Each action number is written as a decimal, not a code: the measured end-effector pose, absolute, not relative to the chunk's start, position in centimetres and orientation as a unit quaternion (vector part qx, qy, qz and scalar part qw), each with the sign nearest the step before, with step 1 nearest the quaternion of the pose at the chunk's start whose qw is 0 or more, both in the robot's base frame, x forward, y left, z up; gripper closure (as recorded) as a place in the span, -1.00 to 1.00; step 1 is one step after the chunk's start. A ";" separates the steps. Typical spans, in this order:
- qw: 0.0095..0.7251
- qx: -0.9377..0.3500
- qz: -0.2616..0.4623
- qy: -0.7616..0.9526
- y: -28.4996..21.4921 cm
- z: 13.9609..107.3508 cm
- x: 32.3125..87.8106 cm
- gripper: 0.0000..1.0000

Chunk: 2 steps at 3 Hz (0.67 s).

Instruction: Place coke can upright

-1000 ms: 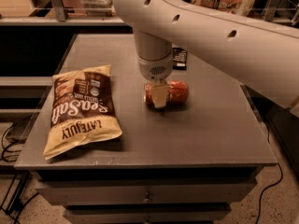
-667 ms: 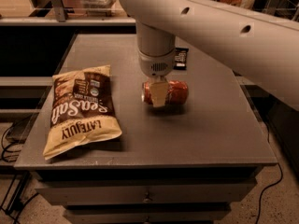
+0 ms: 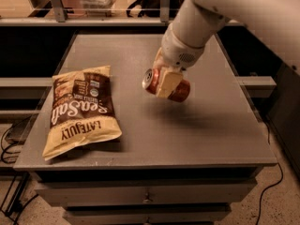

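Sideways coke can (image 3: 181, 91) in gripper (image 3: 166, 84), apparently above table (image 3: 211, 125)

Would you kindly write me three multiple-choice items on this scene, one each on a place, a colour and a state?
1. Where on the table does the chip bag lie?
A. towards the picture's left
B. towards the picture's right
C. at the far edge

2. What colour is the body of the coke can?
A. blue
B. green
C. red

3. What state is the coke can in?
A. standing upright on the table
B. on its side, clamped in the gripper
C. lying under the chip bag

Answers:
1 A, the bag fills the left part of the tabletop.
2 C, the body is red with a silver end.
3 B, the gripper holds it sideways, with the silver end facing left.
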<state>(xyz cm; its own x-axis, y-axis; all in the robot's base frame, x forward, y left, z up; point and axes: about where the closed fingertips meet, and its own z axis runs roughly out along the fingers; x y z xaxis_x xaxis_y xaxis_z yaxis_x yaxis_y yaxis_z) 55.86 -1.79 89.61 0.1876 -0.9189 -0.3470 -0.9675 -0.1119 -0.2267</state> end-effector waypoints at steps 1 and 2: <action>0.283 -0.712 0.138 0.627 -3.0 90.7 56.1 1.00; 0.334 -0.672 0.223 0.623 -3.3 91.4 55.6 1.00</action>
